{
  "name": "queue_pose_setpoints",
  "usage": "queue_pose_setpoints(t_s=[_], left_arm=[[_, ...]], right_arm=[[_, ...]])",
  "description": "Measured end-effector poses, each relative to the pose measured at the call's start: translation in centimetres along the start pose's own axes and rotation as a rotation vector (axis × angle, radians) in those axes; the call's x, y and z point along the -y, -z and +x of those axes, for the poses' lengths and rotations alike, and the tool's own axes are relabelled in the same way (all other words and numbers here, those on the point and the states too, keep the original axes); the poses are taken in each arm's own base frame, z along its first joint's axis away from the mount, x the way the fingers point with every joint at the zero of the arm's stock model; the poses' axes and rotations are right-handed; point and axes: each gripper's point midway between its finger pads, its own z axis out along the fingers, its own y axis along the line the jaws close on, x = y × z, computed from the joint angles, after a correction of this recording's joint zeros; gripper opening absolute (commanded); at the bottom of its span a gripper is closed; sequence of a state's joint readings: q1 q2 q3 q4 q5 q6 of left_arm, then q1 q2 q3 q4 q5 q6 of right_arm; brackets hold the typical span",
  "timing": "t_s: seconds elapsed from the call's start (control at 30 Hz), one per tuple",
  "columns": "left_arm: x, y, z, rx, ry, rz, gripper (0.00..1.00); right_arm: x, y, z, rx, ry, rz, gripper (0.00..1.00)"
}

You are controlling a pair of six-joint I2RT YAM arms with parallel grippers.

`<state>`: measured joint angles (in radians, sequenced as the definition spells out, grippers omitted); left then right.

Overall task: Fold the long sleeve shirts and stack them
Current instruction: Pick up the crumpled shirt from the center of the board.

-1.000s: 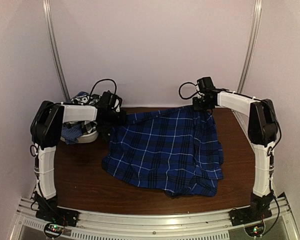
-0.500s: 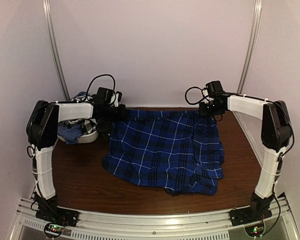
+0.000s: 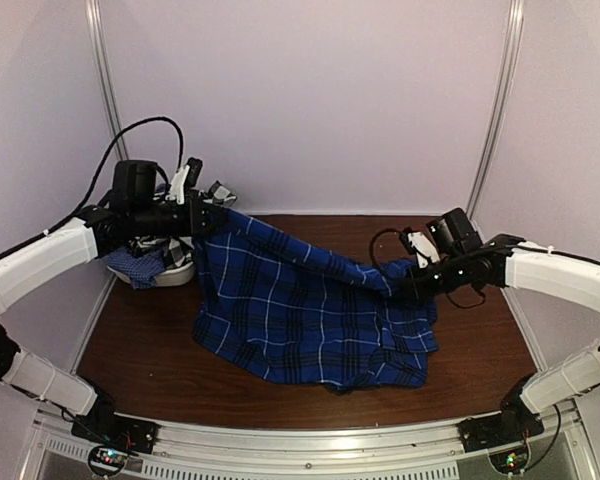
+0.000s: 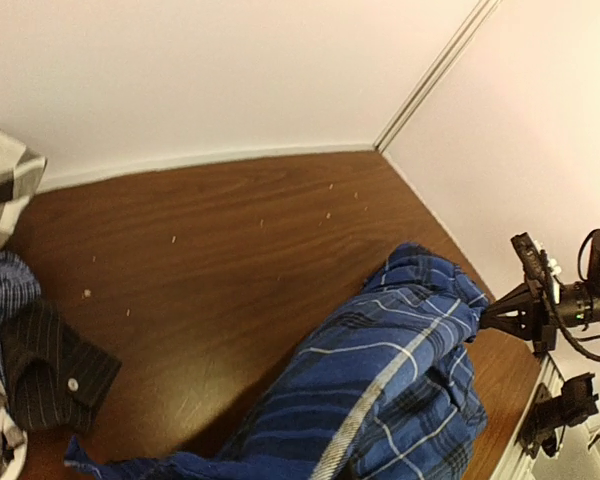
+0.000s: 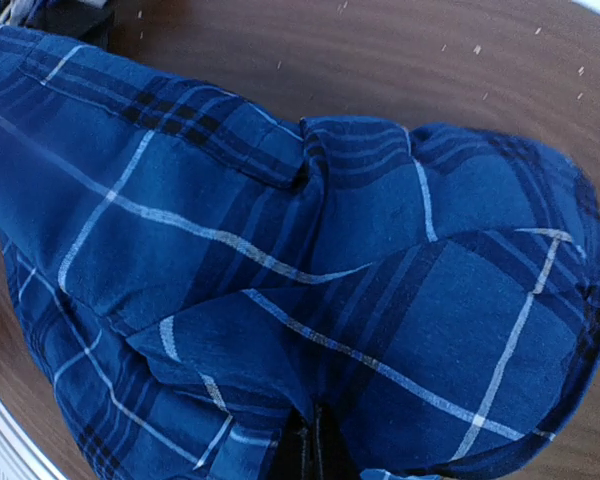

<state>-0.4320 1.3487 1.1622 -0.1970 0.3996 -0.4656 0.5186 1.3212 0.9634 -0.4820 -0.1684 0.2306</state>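
The royal-blue plaid shirt (image 3: 300,310) hangs stretched between both grippers, its lower part heaped on the table. My left gripper (image 3: 208,218) is raised at the back left, shut on one corner of the shirt. My right gripper (image 3: 408,288) is lower at the right, shut on the opposite edge. In the right wrist view the plaid shirt (image 5: 310,250) fills the frame and the gripper (image 5: 313,452) is pinched on a fold. In the left wrist view the plaid shirt (image 4: 400,390) drapes down and hides my own fingers. The other long sleeve shirts (image 3: 145,262) lie piled at the back left.
The pile shows a black-and-white plaid shirt (image 4: 2,180), a pale-blue check shirt (image 4: 2,290) and a dark pinstripe shirt (image 4: 55,370). Bare brown table (image 3: 140,350) lies in front of the pile. Walls and metal posts (image 3: 495,110) close in the back and sides.
The left arm swung up and to the left, lifting the shirt's far corner off the table. The right gripper came forward and down with its edge. The shirt's far edge now slopes between them.
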Motion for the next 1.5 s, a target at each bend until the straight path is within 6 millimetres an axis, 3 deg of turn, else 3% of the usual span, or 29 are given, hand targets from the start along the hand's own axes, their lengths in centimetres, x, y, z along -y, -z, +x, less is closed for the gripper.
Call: queue_pose_setpoints(t_s=[0.1, 0.17, 0.23, 0.33, 0.53, 0.73, 0.9, 1.17, 1.5], left_arm=[[-1.5, -0.1, 4.2, -0.098, 0.031, -0.034, 0.00], [-2.6, -0.3, 7.2, -0.171, 0.059, -0.059, 0.00], [-3.5, -0.3, 10.0, -0.241, 0.087, -0.080, 0.00], [-3.6, -0.5, 11.1, -0.273, 0.098, -0.083, 0.00], [-3.6, -1.8, 10.4, -0.284, 0.102, -0.071, 0.00], [-2.8, -3.6, 6.4, -0.251, 0.086, -0.044, 0.00], [-2.4, -4.8, 4.0, -0.241, 0.072, -0.033, 0.00], [-2.4, -4.4, 3.1, -0.258, 0.075, -0.030, 0.00], [-2.5, -5.0, 2.3, -0.271, 0.080, -0.014, 0.00]], right_arm=[[-1.3, -0.8, 4.2, -0.102, 0.018, -0.026, 0.01], [-1.5, -1.1, 5.8, -0.140, 0.023, -0.029, 0.06], [-1.8, -1.2, 6.7, -0.168, 0.035, -0.031, 0.13], [-2.4, -1.1, 6.7, -0.168, 0.059, -0.041, 0.23], [-5.3, -0.3, 5.5, -0.127, 0.173, -0.071, 0.46], [-6.7, 0.6, 5.5, -0.085, 0.295, -0.038, 0.74], [-6.6, 1.0, 5.8, -0.068, 0.364, 0.034, 0.83], [-4.3, 1.0, 5.9, -0.081, 0.462, 0.186, 0.88], [-3.1, -1.9, 6.9, -0.166, 0.582, 0.323, 0.89]])
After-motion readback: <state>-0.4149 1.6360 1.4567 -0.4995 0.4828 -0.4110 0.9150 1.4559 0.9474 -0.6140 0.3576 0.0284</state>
